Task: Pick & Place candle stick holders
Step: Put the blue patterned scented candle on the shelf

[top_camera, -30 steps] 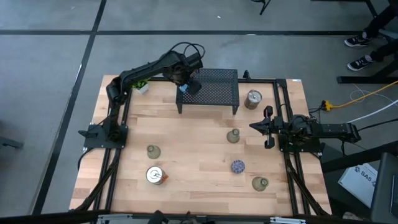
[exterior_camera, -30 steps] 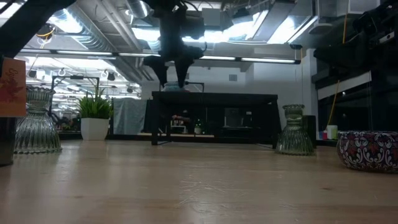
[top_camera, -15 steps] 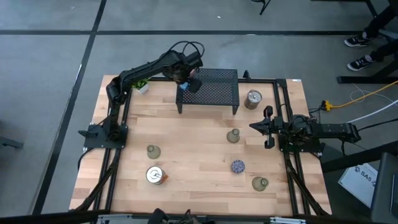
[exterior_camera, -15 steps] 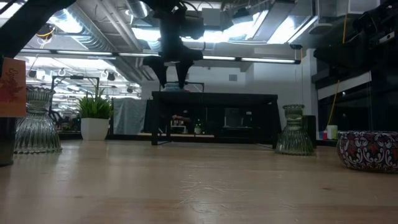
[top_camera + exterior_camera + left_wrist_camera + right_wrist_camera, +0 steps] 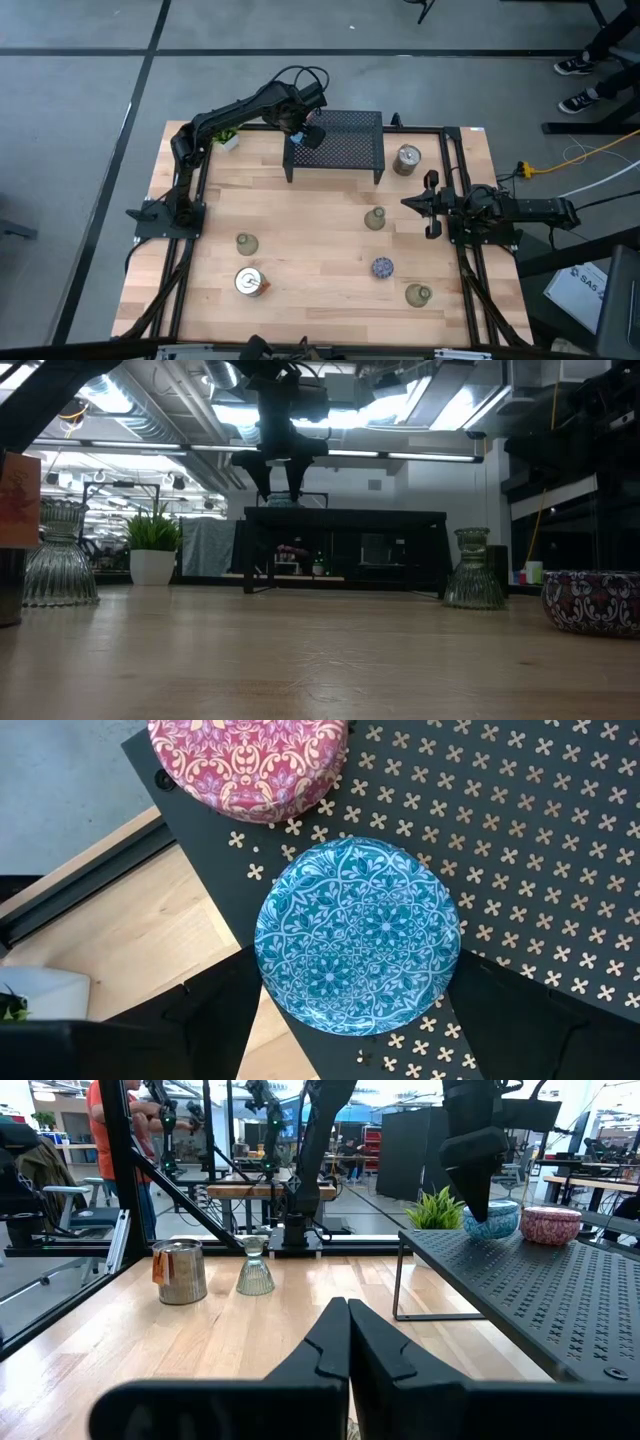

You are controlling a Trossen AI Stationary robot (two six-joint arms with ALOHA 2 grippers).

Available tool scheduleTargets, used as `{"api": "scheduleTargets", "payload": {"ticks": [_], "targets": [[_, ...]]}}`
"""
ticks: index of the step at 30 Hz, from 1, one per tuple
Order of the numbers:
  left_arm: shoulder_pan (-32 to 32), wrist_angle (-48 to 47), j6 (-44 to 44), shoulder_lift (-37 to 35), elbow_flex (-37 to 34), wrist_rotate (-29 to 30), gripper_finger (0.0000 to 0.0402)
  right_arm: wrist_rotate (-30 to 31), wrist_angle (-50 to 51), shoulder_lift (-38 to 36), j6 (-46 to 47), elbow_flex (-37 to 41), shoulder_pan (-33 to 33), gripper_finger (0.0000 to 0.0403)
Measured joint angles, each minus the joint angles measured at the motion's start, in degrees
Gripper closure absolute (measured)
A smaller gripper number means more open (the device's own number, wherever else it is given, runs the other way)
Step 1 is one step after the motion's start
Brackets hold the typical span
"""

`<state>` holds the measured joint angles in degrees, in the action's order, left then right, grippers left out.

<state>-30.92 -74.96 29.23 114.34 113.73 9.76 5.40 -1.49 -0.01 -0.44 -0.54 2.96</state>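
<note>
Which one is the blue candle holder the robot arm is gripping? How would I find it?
Look for the black mesh rack at the far edge of the wooden table. On its left corner two round holders sit side by side, under the left gripper, whose fingers are closed around the blue one. The blue candle holder has a teal-and-white swirly pattern; its neighbour, the pink holder, is pink and cream.

Two holders [image 5: 357, 935] sit side by side on the rack [image 5: 350, 150].

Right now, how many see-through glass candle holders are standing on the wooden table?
3. One glass holder stands near the table's left side, one right of the middle, and one near the front right corner. None seems hidden.
</note>
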Motion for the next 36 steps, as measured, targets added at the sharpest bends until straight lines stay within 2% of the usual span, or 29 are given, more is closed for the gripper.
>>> {"api": "scheduleTargets", "payload": {"ticks": [21, 36], "targets": [[0.07, 1.30, -1.39, -0.04, -0.04, 0.00, 0.0104, 0.01, 0.00, 0.00, -0.01, -0.01, 0.00, 0.0402], [0.11, 1.76, -1.38, -0.07, -0.04, 1.05, 0.0076, 0.01, 0.00, 0.00, -0.01, -0.01, 0.01, 0.0402]]}}
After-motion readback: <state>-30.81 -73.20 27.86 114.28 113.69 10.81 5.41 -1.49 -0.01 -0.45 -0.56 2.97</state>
